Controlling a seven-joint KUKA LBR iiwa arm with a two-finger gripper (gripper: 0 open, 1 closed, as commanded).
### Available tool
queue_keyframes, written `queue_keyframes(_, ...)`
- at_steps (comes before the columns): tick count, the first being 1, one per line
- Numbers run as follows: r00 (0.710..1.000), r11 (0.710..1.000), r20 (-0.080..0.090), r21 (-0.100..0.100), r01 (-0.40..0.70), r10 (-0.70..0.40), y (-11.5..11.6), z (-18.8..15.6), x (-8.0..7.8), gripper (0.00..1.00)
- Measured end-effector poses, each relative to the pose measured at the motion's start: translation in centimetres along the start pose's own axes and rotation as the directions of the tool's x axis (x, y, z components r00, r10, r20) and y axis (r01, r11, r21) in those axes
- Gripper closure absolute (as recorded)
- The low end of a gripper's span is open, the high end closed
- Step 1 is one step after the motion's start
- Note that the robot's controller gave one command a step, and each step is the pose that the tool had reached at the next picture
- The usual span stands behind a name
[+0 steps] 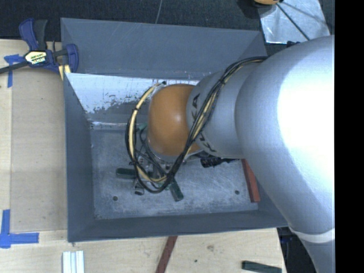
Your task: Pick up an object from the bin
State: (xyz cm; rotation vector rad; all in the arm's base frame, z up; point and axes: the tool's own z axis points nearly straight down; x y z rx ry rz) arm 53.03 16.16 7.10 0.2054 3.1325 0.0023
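My gripper (149, 183) hangs low over the bin's floor, left of the middle, under the arm's orange cover and its cables. Two dark fingers spread out from it, one pointing left (124, 173) and one toward the front right (176, 191). It is open, and I see nothing between the fingers. A thin reddish-brown strip (252, 182) lies along the foot of the bin's right wall, well away from the gripper.
The big silver arm covers the bin's right and back part and hides the floor beneath it. Bare speckled grey floor shows at the left and along the front of the bin.
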Motion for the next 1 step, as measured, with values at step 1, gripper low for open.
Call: queue_keyframes(1, 0.999, 0.999, 0.004, 0.000, -0.050, 0.050, -2.89, -16.14, -0.15, 1.00)
